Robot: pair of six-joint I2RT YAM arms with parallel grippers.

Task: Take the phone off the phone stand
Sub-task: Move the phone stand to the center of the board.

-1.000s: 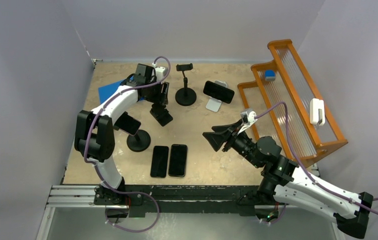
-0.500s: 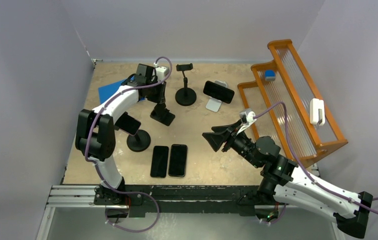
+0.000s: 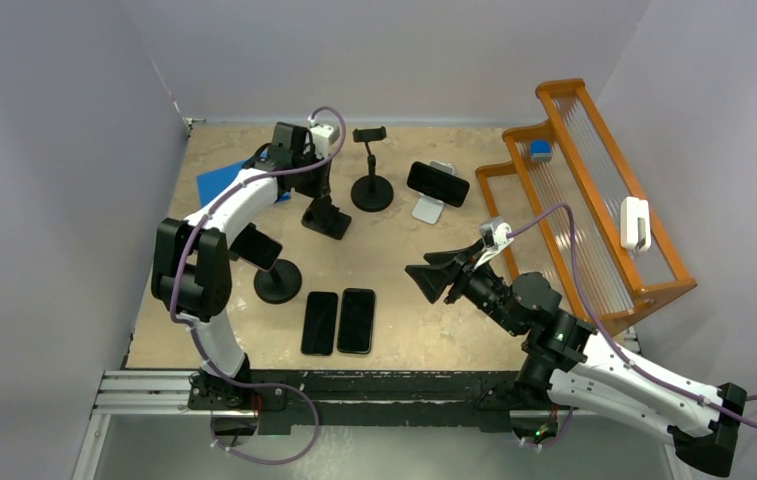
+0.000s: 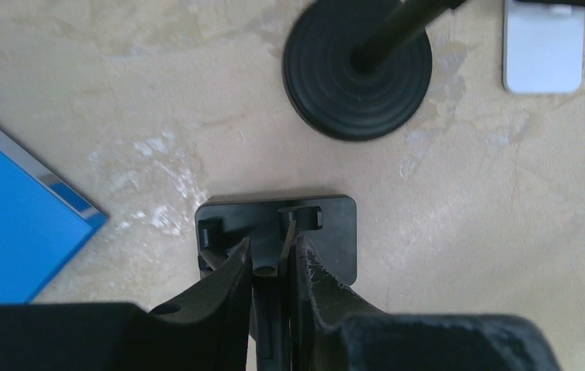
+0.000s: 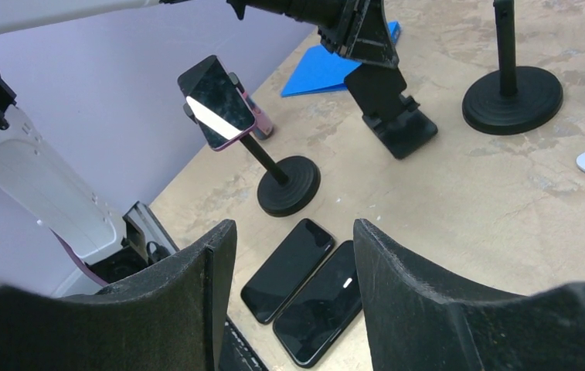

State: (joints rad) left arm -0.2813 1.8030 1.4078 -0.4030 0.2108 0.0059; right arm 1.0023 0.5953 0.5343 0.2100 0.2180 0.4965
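Observation:
A phone (image 3: 257,247) sits tilted in a black round-base stand (image 3: 277,282) at the left; it also shows in the right wrist view (image 5: 215,100). A second phone (image 3: 438,183) lies sideways on a white stand (image 3: 428,210) at the back. My left gripper (image 3: 320,195) is shut on the upright of an empty black folding stand (image 3: 328,222), whose flat base (image 4: 328,232) is at the table. My right gripper (image 3: 432,275) is open and empty, hovering right of centre, its fingers (image 5: 173,309) framing two phones (image 5: 287,269) lying flat.
An empty pole stand with a clamp (image 3: 371,190) stands just right of the left gripper. A blue sheet (image 3: 216,185) lies at the back left. An orange rack (image 3: 594,200) fills the right side. The two flat phones (image 3: 338,321) lie near the front edge.
My left gripper has carried the black folding stand a little toward the back of the table. The right arm has not moved.

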